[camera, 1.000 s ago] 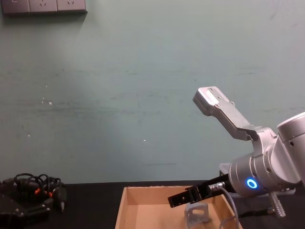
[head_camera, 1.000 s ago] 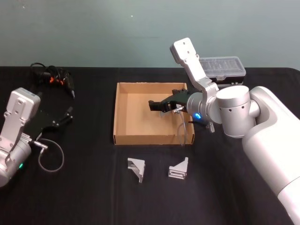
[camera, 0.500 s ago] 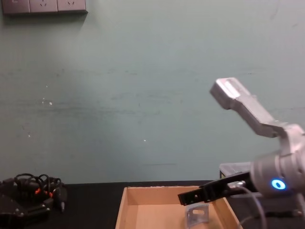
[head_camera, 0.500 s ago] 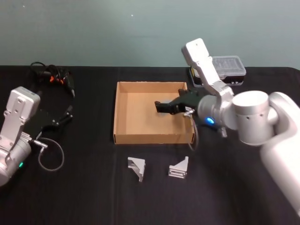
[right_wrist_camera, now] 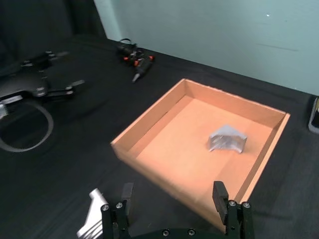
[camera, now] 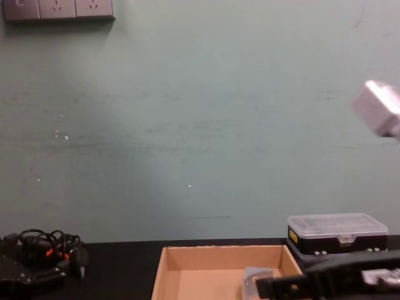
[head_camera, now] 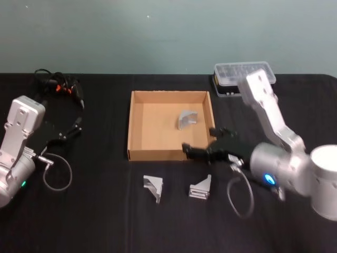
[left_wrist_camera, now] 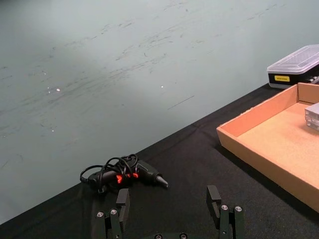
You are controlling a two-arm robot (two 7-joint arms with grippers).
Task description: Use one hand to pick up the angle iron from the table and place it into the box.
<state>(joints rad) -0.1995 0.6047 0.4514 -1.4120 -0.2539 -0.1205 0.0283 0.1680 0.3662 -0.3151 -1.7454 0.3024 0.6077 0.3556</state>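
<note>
Head camera looks down, chest looks level across; all views share the box (head_camera: 155,129).

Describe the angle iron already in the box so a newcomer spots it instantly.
On the black table, find the shallow cardboard box at centre. The angle iron is the lone grey metal bracket lying on its floor, right of the middle; the two other brackets lie on the table outside, before the front wall.
</note>
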